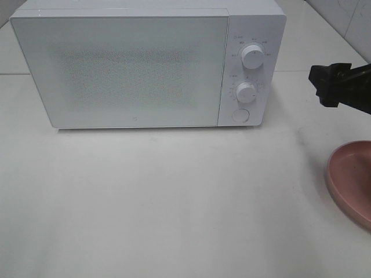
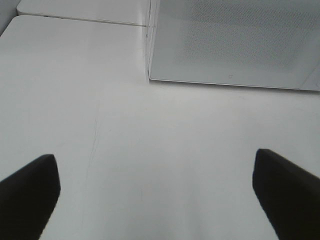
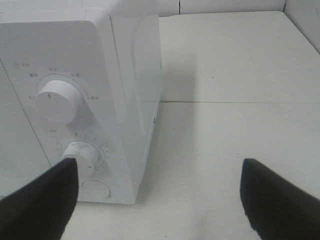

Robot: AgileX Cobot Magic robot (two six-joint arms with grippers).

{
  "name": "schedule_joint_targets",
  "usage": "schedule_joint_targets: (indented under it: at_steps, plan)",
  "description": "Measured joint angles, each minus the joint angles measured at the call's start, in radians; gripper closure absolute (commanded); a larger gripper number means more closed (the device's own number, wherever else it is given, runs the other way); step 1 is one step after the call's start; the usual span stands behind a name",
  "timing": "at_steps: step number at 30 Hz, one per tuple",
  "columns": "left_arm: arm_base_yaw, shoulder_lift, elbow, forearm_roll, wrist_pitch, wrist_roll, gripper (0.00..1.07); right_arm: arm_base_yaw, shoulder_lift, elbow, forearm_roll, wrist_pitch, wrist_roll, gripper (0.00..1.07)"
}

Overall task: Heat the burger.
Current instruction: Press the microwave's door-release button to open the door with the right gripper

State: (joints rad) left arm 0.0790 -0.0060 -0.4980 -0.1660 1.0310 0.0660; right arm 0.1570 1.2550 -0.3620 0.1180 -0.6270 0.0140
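Right of microwave point(image 1: 122, 69), right end effector point(image 3: 159, 172) (jaws wide), pink plate point(image 1: 335, 174)

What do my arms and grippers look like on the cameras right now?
The left gripper and right gripper both have plain matte black fingers, broad and wedge-shaped with blunt tips. In the high view the right arm shows as a black, blocky housing. No cables or markings are visible.

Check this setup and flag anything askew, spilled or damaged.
Nothing stands out: no spill or damage shows. The microwave sits square on the table with its door shut. The pink plate lies flat at the right edge of the high view, its visible part bare. No burger shows in any view.
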Motion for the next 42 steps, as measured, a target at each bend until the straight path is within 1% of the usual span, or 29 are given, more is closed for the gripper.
schedule_joint_targets:
  at_steps: [2, 3, 4, 5, 6, 7, 8, 9, 10, 11, 12, 13, 14, 17, 18, 19, 20, 21, 22, 23, 24, 25, 27, 29, 35, 42]
  plan:
    - [0.0, 0.0, 0.0, 0.0, 0.0, 0.0, 0.06, 0.049, 0.032, 0.008, 0.089, -0.064, -0.085, 0.28]
    - [0.0, 0.0, 0.0, 0.0, 0.0, 0.0, 0.06, 0.049, 0.032, 0.008, 0.089, -0.064, -0.085, 0.28]
    - [0.0, 0.0, 0.0, 0.0, 0.0, 0.0, 0.06, 0.112, 0.054, 0.01, 0.164, -0.106, -0.152, 0.29]
    - [0.0, 0.0, 0.0, 0.0, 0.0, 0.0, 0.06, 0.112, 0.054, 0.01, 0.164, -0.106, -0.152, 0.29]
    - [0.0, 0.0, 0.0, 0.0, 0.0, 0.0, 0.06, 0.137, 0.063, 0.01, 0.195, -0.121, -0.18, 0.29]
    - [0.0, 0.0, 0.0, 0.0, 0.0, 0.0, 0.06, 0.19, 0.083, 0.011, 0.267, -0.156, -0.241, 0.29]
    - [0.0, 0.0, 0.0, 0.0, 0.0, 0.0, 0.06, 0.218, 0.094, 0.012, 0.307, -0.174, -0.267, 0.3]
    - [0.0, 0.0, 0.0, 0.0, 0.0, 0.0, 0.06, 0.218, 0.094, 0.012, 0.307, -0.174, -0.267, 0.3]
    - [0.0, 0.0, 0.0, 0.0, 0.0, 0.0, 0.06, 0.266, 0.116, 0.012, 0.382, -0.215, -0.305, 0.3]
    - [0.0, 0.0, 0.0, 0.0, 0.0, 0.0, 0.06, 0.292, 0.128, 0.012, 0.416, -0.239, -0.324, 0.3]
    - [0.0, 0.0, 0.0, 0.0, 0.0, 0.0, 0.06, 0.292, 0.128, 0.012, 0.416, -0.239, -0.324, 0.3]
    - [0.0, 0.0, 0.0, 0.0, 0.0, 0.0, 0.06, 0.343, 0.149, 0.012, 0.47, -0.279, -0.353, 0.3]
    - [0.0, 0.0, 0.0, 0.0, 0.0, 0.0, 0.06, 0.343, 0.149, 0.012, 0.47, -0.279, -0.353, 0.3]
    - [0.0, 0.0, 0.0, 0.0, 0.0, 0.0, 0.06, 0.435, 0.19, 0.012, 0.564, -0.335, -0.389, 0.31]
    - [0.0, 0.0, 0.0, 0.0, 0.0, 0.0, 0.06, 0.435, 0.19, 0.012, 0.564, -0.335, -0.389, 0.31]
    - [0.0, 0.0, 0.0, 0.0, 0.0, 0.0, 0.06, 0.476, 0.208, 0.013, 0.611, -0.355, -0.4, 0.31]
    - [0.0, 0.0, 0.0, 0.0, 0.0, 0.0, 0.06, 0.498, 0.219, 0.013, 0.63, -0.363, -0.403, 0.31]
    - [0.0, 0.0, 0.0, 0.0, 0.0, 0.0, 0.06, 0.498, 0.219, 0.013, 0.63, -0.363, -0.403, 0.31]
    - [0.0, 0.0, 0.0, 0.0, 0.0, 0.0, 0.06, 0.536, 0.239, 0.012, 0.682, -0.381, -0.403, 0.31]
    - [0.0, 0.0, 0.0, 0.0, 0.0, 0.0, 0.06, 0.557, 0.251, 0.007, 0.712, -0.39, -0.403, 0.31]
    - [0.0, 0.0, 0.0, 0.0, 0.0, 0.0, 0.06, 0.557, 0.251, 0.007, 0.712, -0.39, -0.403, 0.31]
    - [0.0, 0.0, 0.0, 0.0, 0.0, 0.0, 0.06, 0.589, 0.275, -0.002, 0.758, -0.409, -0.406, 0.31]
    - [0.0, 0.0, 0.0, 0.0, 0.0, 0.0, 0.06, 0.604, 0.289, -0.007, 0.777, -0.418, -0.406, 0.31]
    - [0.0, 0.0, 0.0, 0.0, 0.0, 0.0, 0.06, 0.639, 0.34, -0.019, 0.802, -0.437, -0.407, 0.31]
    - [0.0, 0.0, 0.0, 0.0, 0.0, 0.0, 0.06, 0.647, 0.377, -0.035, 0.813, -0.436, -0.407, 0.31]
    - [0.0, 0.0, 0.0, 0.0, 0.0, 0.0, 0.06, 0.648, 0.38, -0.037, 0.815, -0.433, -0.384, 0.32]
